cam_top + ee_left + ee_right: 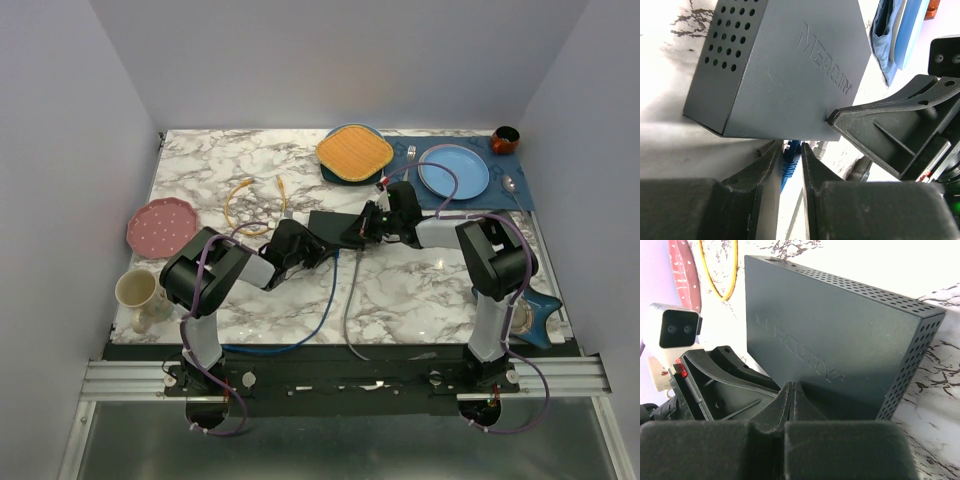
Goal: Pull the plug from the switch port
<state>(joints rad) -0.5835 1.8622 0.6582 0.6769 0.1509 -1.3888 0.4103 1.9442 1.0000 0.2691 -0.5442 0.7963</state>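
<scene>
Two cables trail off the near edge of the worktop (410,290), a blue cable (330,290) and a grey cable (348,300). Both seem to run up to the switch (335,225), which lies about the middle of the worktop between the two arms. The left gripper (791,148) has its jaws closed in on the blue plug (790,167), right at the port edge. The right gripper (792,388) has its jaws together on nothing, tips pressed on a corner of the switch.

The hold looks to sit on the ribbed boot, not the latch, so a straight pull may slip off or strain the cable if the clip catches. Pinned at one corner only, the smooth box may swing or slide on the polished marble. The grey cable's plug alongside could snag.

The switch is matte dark sheet metal, sharp-edged, with perforated side walls and embossed lettering. The jaws are rough black plastic.

Farther off lie a loose yellow cable (245,205) and a pink scalloped plate (160,228) by the left edge. A woven-looking orange plate (355,150) and a glossy blue plate (453,170) sit along the far edge.
</scene>
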